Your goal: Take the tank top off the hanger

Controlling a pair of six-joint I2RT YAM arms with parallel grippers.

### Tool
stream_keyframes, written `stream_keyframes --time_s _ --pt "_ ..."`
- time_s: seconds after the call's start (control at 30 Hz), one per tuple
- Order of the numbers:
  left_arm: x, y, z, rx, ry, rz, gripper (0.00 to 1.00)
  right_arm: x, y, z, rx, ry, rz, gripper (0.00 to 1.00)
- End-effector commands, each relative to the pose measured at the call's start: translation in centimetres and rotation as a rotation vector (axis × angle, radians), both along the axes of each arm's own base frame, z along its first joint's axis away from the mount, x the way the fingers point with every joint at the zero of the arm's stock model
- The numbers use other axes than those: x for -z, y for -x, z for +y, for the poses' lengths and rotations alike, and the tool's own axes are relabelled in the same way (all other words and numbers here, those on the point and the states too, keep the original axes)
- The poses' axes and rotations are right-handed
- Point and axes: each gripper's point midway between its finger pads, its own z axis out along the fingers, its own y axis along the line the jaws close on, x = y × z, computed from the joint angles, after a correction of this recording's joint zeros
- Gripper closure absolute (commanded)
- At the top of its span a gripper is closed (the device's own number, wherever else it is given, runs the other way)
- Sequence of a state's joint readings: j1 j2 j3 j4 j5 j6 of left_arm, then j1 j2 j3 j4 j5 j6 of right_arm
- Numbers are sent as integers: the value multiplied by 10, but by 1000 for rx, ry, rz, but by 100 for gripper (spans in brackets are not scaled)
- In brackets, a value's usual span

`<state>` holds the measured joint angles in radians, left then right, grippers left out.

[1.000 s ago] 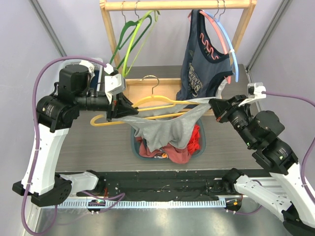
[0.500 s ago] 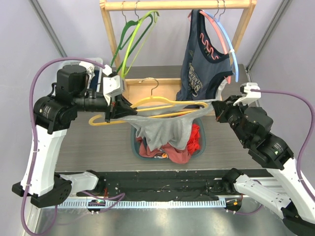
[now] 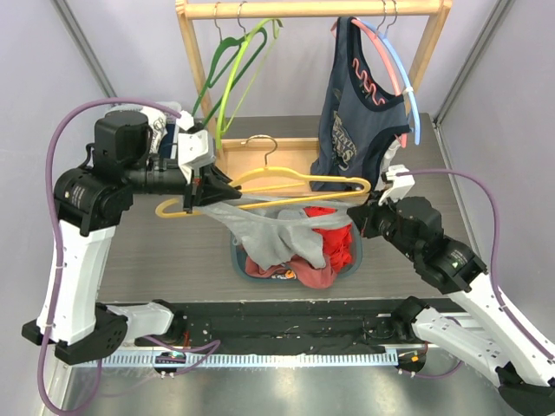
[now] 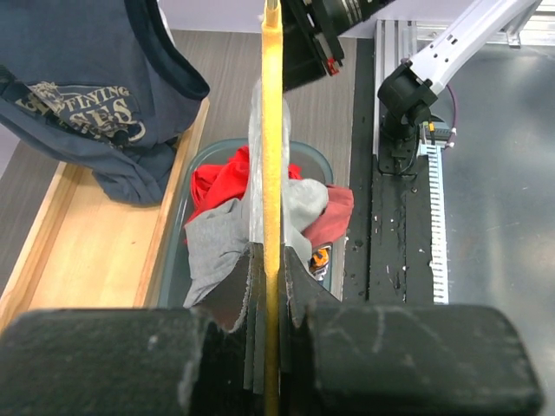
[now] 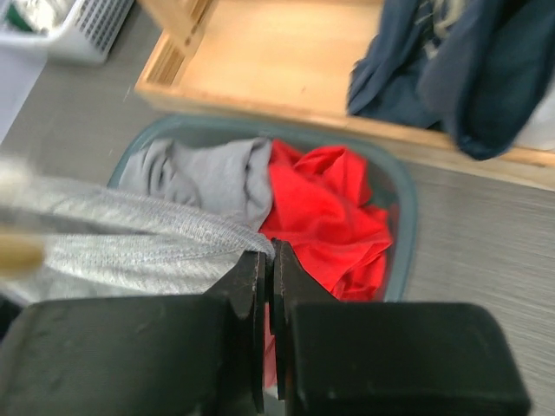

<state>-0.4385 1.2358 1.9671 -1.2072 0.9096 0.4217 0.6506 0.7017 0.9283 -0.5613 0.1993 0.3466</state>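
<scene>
My left gripper (image 3: 205, 185) is shut on a yellow hanger (image 3: 299, 181), held level above the basket; the wrist view shows its bar edge-on (image 4: 274, 130) between the jaws. A grey tank top (image 3: 269, 232) still hangs from the hanger's left part and sags into the basket. My right gripper (image 3: 362, 218) is shut on the grey tank top's strap (image 5: 173, 227), low at the hanger's right end, just over the basket's right side.
A teal basket (image 3: 357, 257) holds red and other clothes (image 3: 334, 238). Behind it stands a wooden rack (image 3: 312, 9) with green hangers (image 3: 232, 74) and a navy tank top (image 3: 357, 113) on pink and blue hangers, over a wooden base tray (image 3: 290, 152).
My right gripper moved left and down with the grey strap, pulling it off the hanger's right end. The top now sags lower into the basket. The left gripper barely moved.
</scene>
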Motion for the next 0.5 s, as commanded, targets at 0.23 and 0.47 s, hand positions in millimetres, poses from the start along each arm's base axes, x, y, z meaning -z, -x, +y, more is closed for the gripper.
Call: stream_keyframes --time_s 0.23,0.47 --pt "-6 -40 -30 37 48 27 100 -20 12 0 -94 9 -115 70" --pt "-13 -56 -47 61 71 39 100 -50 60 11 -328 -13 -135 16"
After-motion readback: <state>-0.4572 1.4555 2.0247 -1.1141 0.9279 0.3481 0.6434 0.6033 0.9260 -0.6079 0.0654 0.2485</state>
